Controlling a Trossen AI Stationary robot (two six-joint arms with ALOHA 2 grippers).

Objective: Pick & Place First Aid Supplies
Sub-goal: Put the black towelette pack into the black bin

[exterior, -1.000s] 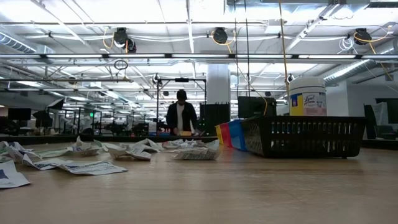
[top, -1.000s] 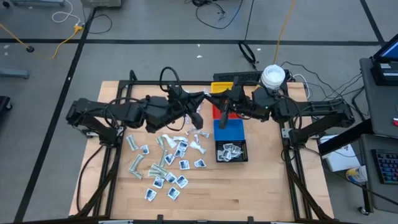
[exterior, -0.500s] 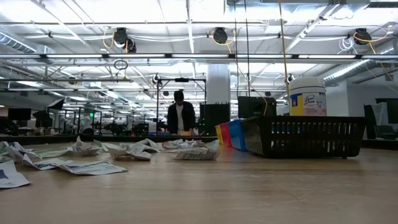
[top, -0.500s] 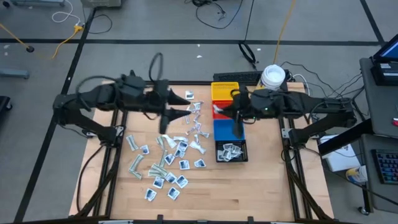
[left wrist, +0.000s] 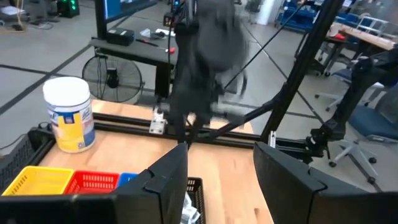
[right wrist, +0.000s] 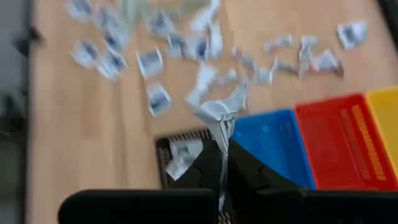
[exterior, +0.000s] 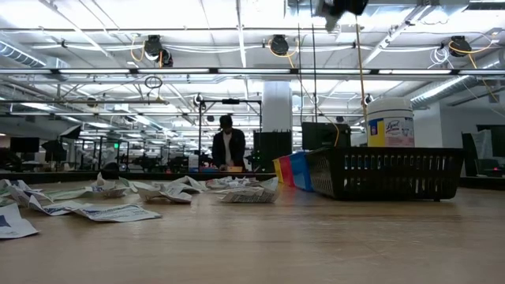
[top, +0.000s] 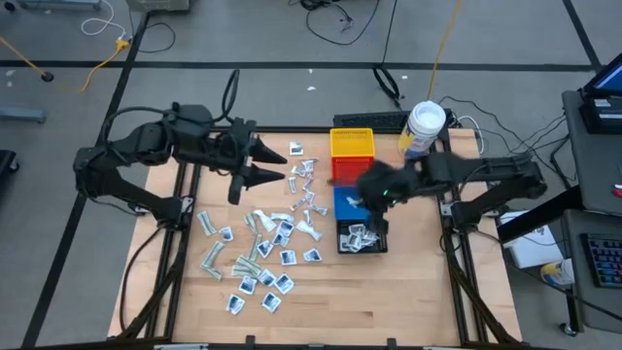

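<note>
Loose first aid supplies (top: 260,255): small flat packets scattered on the wooden table (top: 389,301), spread from its near-left part up toward the middle; white squares with blue marks and pale green long wrappers lie mixed together.
Black bin (top: 361,236): nearest of the row of bins, right of the scatter; several packets lie inside.
Right gripper (right wrist: 222,163): above the black and blue bins; fingers pressed together on a crumpled white packet (right wrist: 219,114), which sticks out beyond the fingertips.
Blue bin (top: 346,201): next behind the black bin, partly covered by the right arm.
Red bin (right wrist: 336,142): between the blue and yellow bins.
Left gripper (top: 285,163): above the far-left part of the table, pointing toward the bins; fingers (left wrist: 168,180) parted with a clear gap, nothing between them.
Yellow bin (top: 351,144): farthest in the row.
White jar (top: 424,124): upright with a yellow label, at the far right corner beyond the bins.
Person (exterior: 230,147): stands in the room behind the table.
</note>
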